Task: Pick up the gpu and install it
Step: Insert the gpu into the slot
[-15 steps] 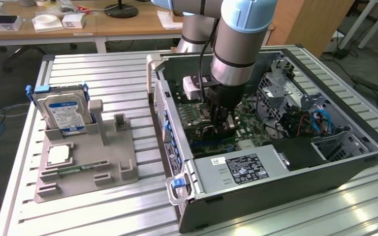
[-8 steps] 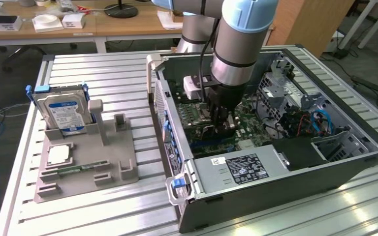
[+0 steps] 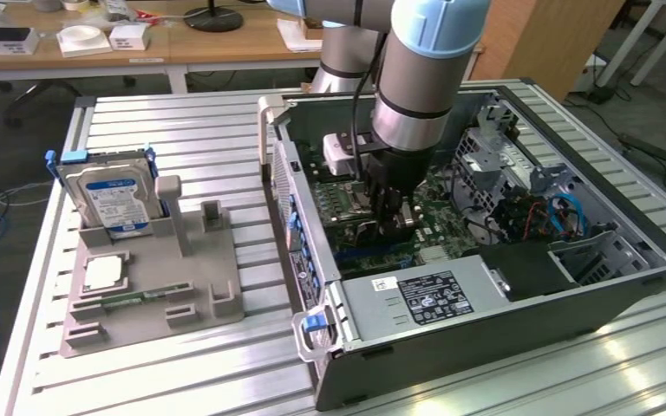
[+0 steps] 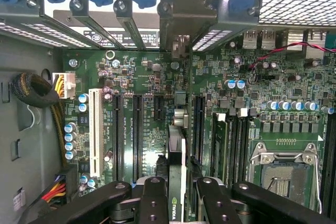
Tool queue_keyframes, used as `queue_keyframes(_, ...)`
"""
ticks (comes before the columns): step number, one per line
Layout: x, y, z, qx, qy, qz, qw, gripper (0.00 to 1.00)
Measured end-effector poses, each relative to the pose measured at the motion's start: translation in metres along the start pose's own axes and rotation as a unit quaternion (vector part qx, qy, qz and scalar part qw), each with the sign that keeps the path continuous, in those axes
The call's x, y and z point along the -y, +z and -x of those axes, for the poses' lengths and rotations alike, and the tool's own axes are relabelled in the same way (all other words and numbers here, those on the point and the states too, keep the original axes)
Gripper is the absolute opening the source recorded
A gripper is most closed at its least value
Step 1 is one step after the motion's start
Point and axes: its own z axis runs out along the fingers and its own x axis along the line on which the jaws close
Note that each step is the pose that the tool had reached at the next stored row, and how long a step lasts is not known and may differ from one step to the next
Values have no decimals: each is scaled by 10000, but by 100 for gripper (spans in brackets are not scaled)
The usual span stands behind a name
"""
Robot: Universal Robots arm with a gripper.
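Note:
The gpu [image 4: 176, 150] is a thin black card seen edge-on, standing upright over the green motherboard [image 4: 142, 77] between the long black slots [image 4: 137, 129]. Its metal bracket [image 4: 181, 14] reaches the rear slot openings of the case. My gripper [image 4: 181, 187] is shut on the card, one black finger on each side of it. In the exterior view my gripper [image 3: 388, 221] is down inside the open PC case [image 3: 610, 286], just above the motherboard [image 3: 350, 204]. Whether the card sits fully in a slot I cannot tell.
A grey holder tray [image 3: 148, 286] on the exterior view's left carries the silver hard drive [image 3: 111, 195], a CPU [image 3: 101, 273] and a green memory stick [image 3: 136, 299]. Inside the case are the power supply [image 3: 426, 299], the CPU socket [image 4: 286, 169], a white slot [image 4: 95, 129] and a cable bundle [image 4: 34, 90].

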Motion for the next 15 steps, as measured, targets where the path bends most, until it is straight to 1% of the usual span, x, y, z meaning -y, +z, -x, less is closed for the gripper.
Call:
queue_keyframes(9,2,0,0,-2,68,-2,10000,26)
queue_keyframes(15,-2,11,0,-3,69,-3,10000,26)
